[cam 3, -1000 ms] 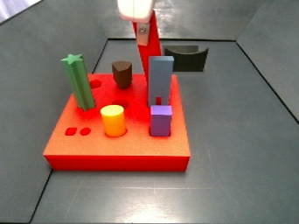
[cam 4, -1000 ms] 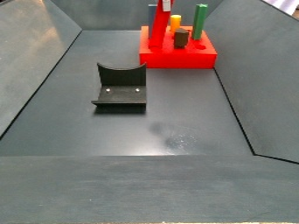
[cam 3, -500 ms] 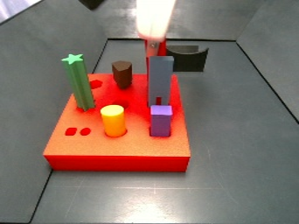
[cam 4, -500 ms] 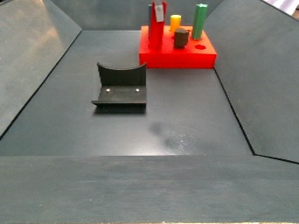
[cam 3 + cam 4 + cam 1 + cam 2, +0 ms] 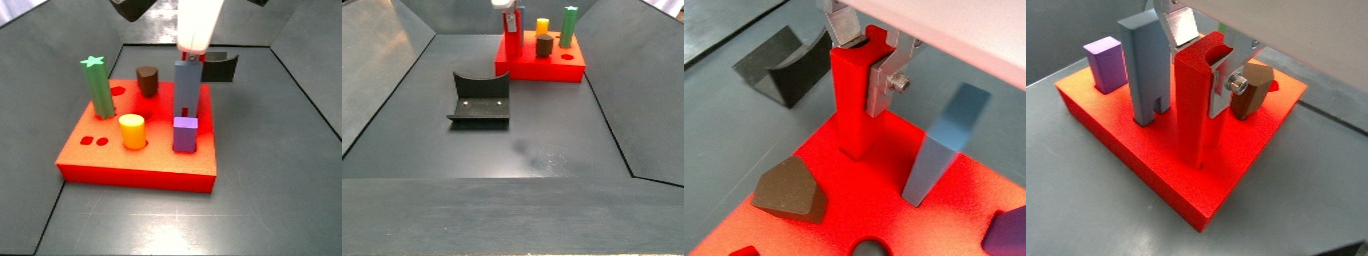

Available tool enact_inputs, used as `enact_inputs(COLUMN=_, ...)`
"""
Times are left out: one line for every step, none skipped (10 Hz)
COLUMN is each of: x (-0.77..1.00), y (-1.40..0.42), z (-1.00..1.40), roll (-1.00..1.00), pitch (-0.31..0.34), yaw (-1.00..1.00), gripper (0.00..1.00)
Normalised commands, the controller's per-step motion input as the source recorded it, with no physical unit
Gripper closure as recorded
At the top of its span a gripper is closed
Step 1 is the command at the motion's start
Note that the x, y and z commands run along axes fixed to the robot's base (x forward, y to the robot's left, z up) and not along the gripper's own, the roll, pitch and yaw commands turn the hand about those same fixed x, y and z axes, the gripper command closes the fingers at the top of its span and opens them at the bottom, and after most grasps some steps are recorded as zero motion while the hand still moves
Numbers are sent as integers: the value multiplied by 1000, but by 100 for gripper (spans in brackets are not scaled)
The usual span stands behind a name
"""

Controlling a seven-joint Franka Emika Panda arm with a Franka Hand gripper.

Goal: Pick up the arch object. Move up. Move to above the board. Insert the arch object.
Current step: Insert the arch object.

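The gripper is pointing straight down from the arm, its two flat silver fingers closing on the upper end of the arch object, one on each side. In a side view the gripper is showing only as a pale blur.

End effector: two flat silver metal finger plates with dark pads; one round screw head on the plate's outer face in both wrist views. Housing above: pale white-grey. Wrist seen in side view: white, blurred.
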Motion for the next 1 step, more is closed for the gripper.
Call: enact_inputs(x=0, y=0, z=0, roll=0, pitch=0, yaw=0, gripper=100)
